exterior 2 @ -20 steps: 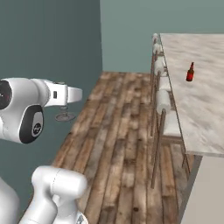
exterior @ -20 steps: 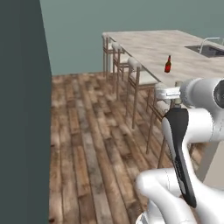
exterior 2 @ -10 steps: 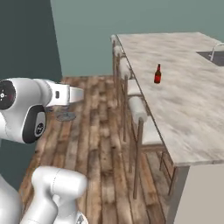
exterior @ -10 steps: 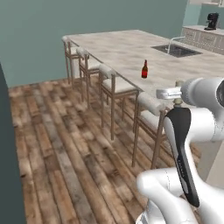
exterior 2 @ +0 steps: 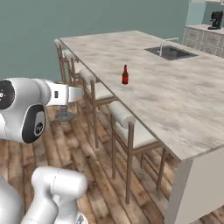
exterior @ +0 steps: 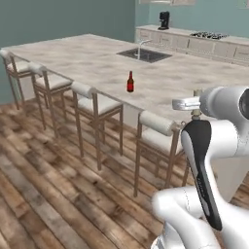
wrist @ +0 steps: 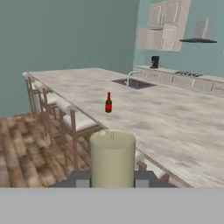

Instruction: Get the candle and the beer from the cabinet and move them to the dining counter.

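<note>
Swung with the base since a second before, so the dining counter (exterior: 87,53) and beer (exterior: 130,81) loomed nearer. Held the candle (wrist: 112,158) upright, jaws clamped on it, short of the counter edge; beer standing near the sink (exterior: 144,55).

On the dining counter (exterior: 87,53): the beer (exterior: 130,81), upright, near the stool-side edge. Farther in on the same top, the sink (exterior: 144,55) with the faucet (exterior: 140,47) beside it. Along the near edge, a row of stools (exterior: 97,104), seats tucked part-way under the overhang, on the wooden floor (exterior: 44,194). Far behind, against the back wall, a worktop (exterior: 194,41) carrying a coffee machine (exterior: 164,20); above it, the cabinet (wrist: 162,26). Between the fingertips (wrist: 141,179) of the gripper (wrist: 112,180), the candle (wrist: 112,159), upright, off the counter, nearer than the beer.
</note>
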